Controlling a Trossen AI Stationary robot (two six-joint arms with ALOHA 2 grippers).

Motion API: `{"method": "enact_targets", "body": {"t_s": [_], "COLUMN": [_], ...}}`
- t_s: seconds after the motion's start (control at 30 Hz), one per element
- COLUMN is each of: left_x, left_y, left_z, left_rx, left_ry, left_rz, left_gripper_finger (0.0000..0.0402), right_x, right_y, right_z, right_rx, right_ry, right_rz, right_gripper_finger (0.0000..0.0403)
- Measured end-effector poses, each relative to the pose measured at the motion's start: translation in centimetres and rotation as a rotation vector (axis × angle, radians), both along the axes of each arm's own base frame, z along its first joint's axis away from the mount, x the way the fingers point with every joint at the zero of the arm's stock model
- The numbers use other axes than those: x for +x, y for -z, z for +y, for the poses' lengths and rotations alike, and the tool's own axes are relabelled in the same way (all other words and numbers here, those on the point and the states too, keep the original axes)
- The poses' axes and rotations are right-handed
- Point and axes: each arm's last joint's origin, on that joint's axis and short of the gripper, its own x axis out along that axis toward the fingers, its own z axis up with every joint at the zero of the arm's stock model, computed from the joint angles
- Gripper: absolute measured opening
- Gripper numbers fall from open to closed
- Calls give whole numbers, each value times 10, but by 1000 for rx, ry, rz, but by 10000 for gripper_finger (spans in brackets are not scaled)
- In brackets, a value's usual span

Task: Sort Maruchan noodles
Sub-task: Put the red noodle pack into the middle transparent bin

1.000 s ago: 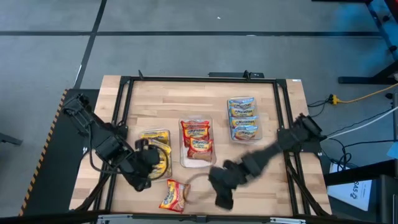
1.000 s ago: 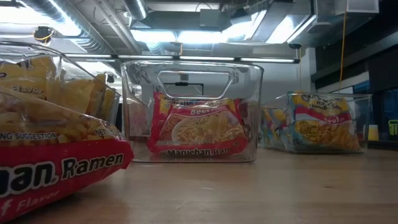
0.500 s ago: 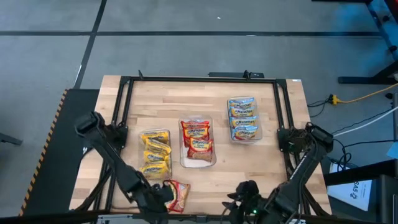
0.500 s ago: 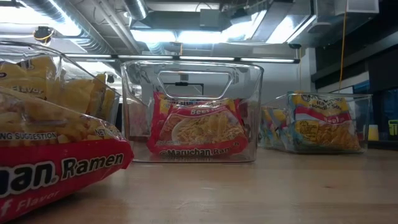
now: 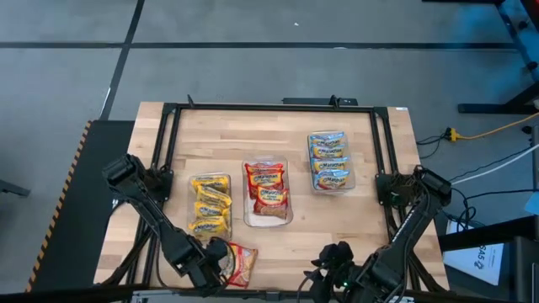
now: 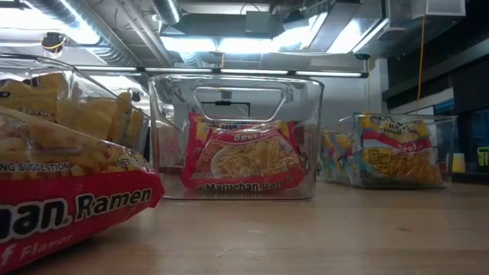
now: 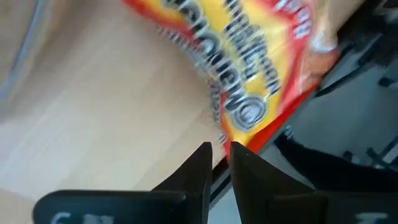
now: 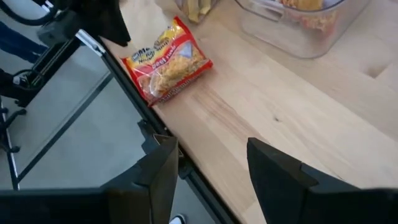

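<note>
A loose red-orange Maruchan packet (image 5: 237, 263) lies flat by the table's near edge; it also shows in the low view (image 6: 69, 210) and the right wrist view (image 8: 166, 62). Other packets sit sorted in three clear trays: yellow (image 5: 209, 217), red (image 5: 267, 194) and blue-edged (image 5: 328, 160). My left gripper (image 5: 216, 257) is low at the loose packet's left side, fingers almost together (image 7: 221, 152), with the packet (image 7: 249, 68) just ahead. My right gripper (image 5: 334, 257) hangs open (image 8: 214, 155) over the near edge, right of the packet. My left gripper has its shut fingertips (image 7: 239, 152) at the edge of the loose packet (image 7: 252, 137), coming in from the table's left. I cannot tell whether they touch it. The packet lies flat on the table.
The black frame rail (image 5: 269, 108) runs around the tabletop. Bare wood lies between the trays and the near edge (image 5: 286, 244). In the low view the red tray (image 6: 237, 145) stands in the middle and the blue-edged tray (image 6: 397, 149) on the right.
My left gripper has moved from the yellow tray toward the table's near edge, down beside the loose packet. My right arm has folded, its gripper moving only a little near the near edge. The loose packet has stayed where it was.
</note>
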Motion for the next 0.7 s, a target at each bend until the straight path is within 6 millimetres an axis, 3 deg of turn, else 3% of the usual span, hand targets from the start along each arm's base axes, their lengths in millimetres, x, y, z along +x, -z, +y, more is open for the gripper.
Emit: {"method": "enact_targets", "body": {"t_s": [0.7], "left_x": [10], "left_y": [5], "left_z": [-5], "left_rx": [-68], "left_ry": [-65], "left_rz": [-35], "left_gripper_finger": [51], "right_x": [-1], "right_y": [1], "right_z": [-1], "right_rx": [-37], "right_ry": [-45], "right_rz": [25], "right_gripper_finger": [188]}}
